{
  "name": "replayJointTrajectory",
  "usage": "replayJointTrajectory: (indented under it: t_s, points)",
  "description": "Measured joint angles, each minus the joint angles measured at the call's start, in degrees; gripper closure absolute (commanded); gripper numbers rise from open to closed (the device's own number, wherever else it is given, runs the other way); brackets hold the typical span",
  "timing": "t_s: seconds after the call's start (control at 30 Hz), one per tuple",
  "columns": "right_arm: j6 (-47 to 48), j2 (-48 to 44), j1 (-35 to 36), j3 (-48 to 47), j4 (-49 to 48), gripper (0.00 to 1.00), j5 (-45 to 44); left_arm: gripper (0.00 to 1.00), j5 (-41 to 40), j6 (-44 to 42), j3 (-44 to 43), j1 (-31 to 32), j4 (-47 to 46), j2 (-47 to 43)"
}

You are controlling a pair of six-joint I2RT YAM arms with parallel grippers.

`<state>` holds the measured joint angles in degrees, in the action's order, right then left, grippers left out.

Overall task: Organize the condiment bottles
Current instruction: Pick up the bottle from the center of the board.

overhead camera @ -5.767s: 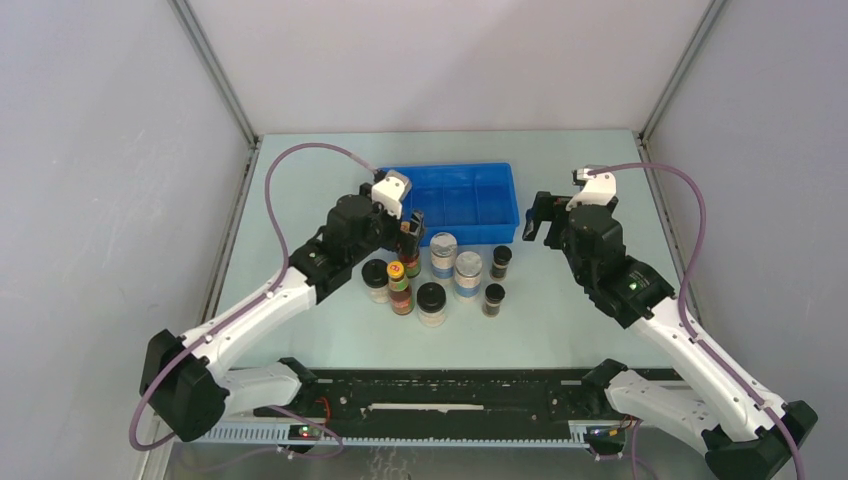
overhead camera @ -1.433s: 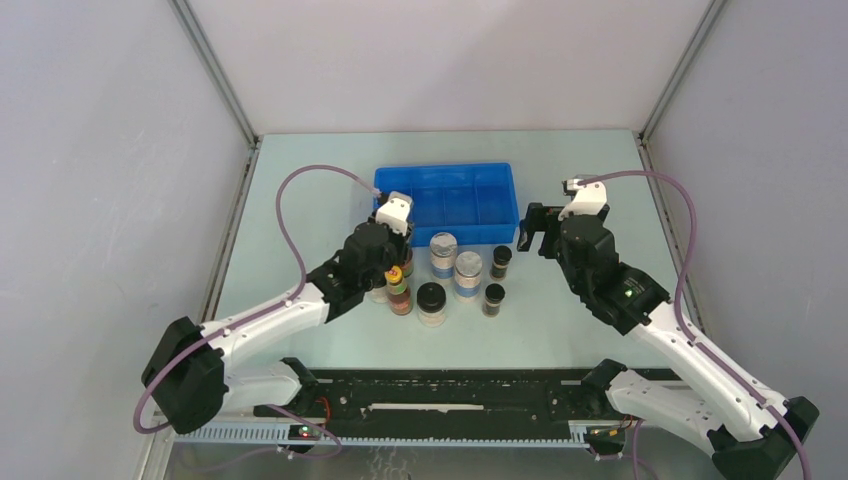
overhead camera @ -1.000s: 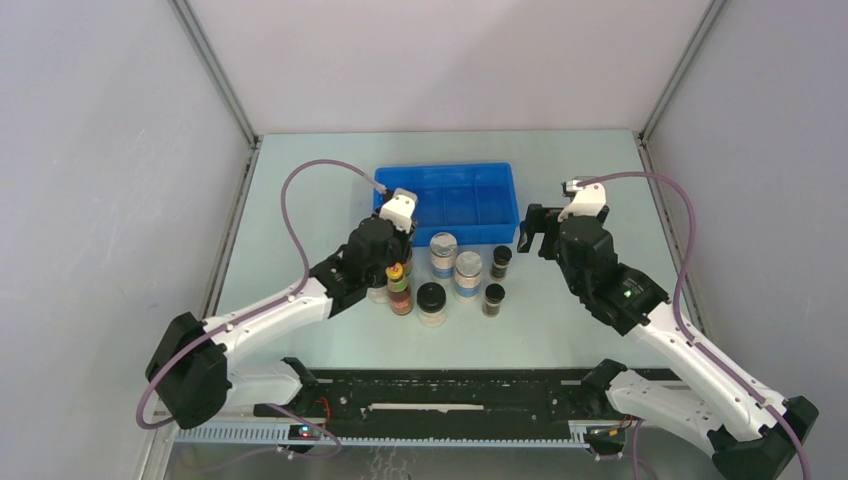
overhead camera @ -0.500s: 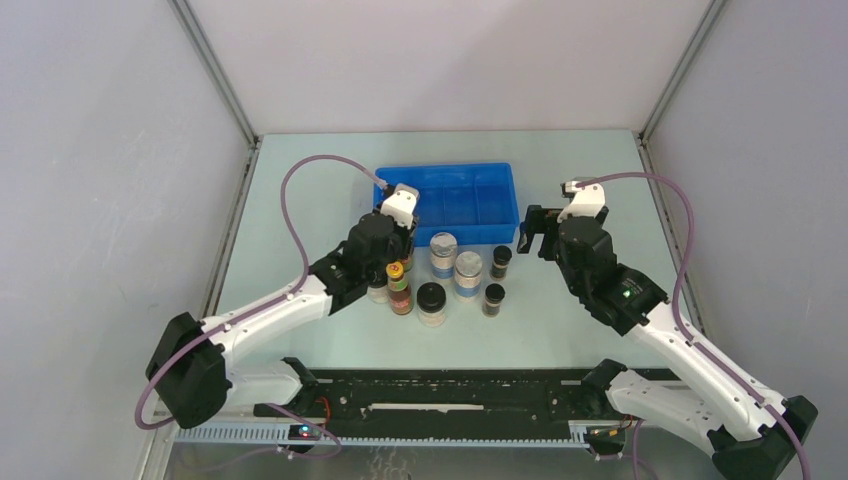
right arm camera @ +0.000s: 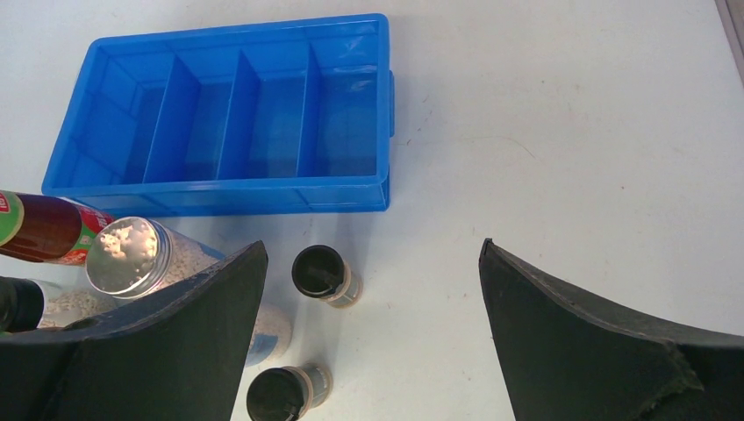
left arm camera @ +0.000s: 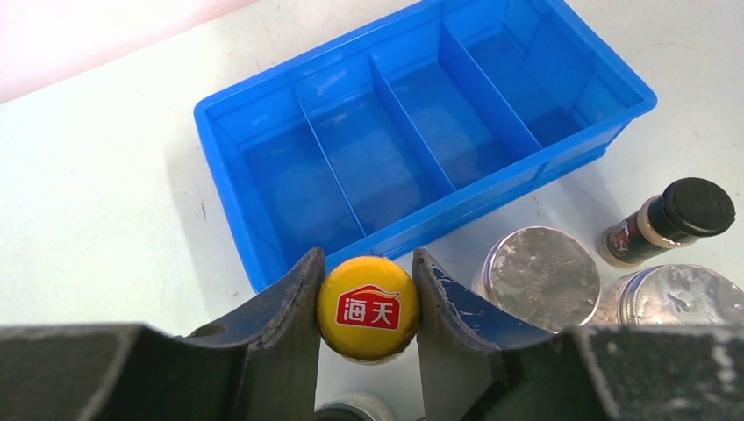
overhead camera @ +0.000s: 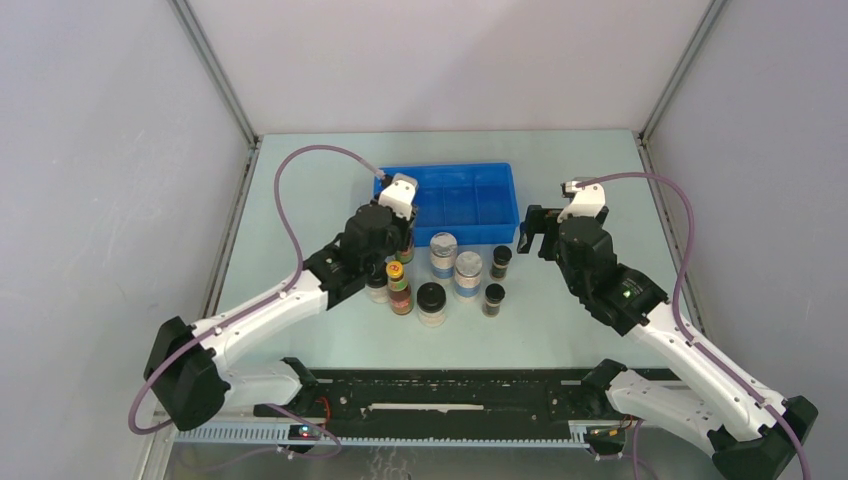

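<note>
My left gripper [left arm camera: 368, 259] [overhead camera: 402, 243] is shut on the yellow cap of a tall red-labelled condiment bottle [left arm camera: 367, 309], just in front of the blue tray [overhead camera: 460, 169]. The other tall bottle [overhead camera: 399, 288] stands beside it. Two silver-lidded jars [overhead camera: 443, 252] [overhead camera: 467, 272], two black-lidded jars [overhead camera: 431, 302] [overhead camera: 376, 284] and two dark vials [overhead camera: 501, 260] [overhead camera: 493, 298] stand in a cluster on the table. My right gripper [overhead camera: 535, 232] [right arm camera: 372, 248] hangs open with nothing in it, to the right of the vials [right arm camera: 323, 274].
The tray [left arm camera: 263, 263] has several narrow compartments side by side with nothing in them. Its near wall [right arm camera: 219, 195] lies right behind the cluster. Grey walls close in the table on three sides, and purple cables loop over both arms.
Over the last second my left gripper, still shut on the yellow-capped bottle, has drifted back toward the tray. The right arm and the standing bottles have not moved.
</note>
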<state>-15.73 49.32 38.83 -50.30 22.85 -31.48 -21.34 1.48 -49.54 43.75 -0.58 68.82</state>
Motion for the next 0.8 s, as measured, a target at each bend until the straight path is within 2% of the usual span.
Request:
replayJointTrajectory:
  t_s: [0.33, 0.8]
  points:
    - [0.0, -0.15, 0.0, 0.0, 0.0, 0.0, 0.02, 1.0, -1.2, -1.55, -2.97, 0.02, 4.44, -1.31]
    - [0.15, -0.37, 0.0, 0.0, 0.0, 0.0, 0.0, 1.0, -4.07, -4.66, -11.56, -0.02, 7.65, -1.55]
